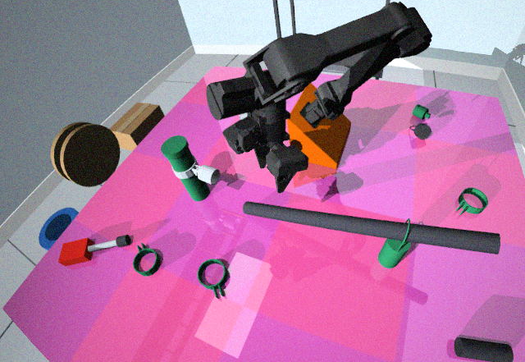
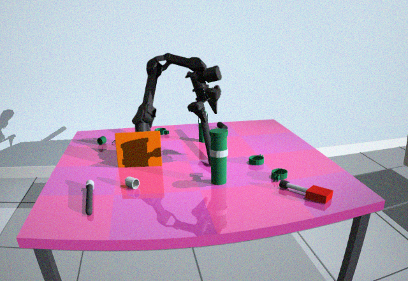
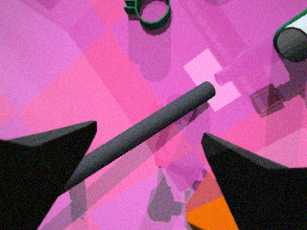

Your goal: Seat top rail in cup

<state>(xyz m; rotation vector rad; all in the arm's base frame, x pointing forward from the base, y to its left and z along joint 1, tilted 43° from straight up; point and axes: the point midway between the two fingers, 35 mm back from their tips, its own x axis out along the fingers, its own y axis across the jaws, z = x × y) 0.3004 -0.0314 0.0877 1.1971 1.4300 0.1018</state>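
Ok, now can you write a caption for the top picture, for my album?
Open gripper above the table, the long dark pole short of the white cup.
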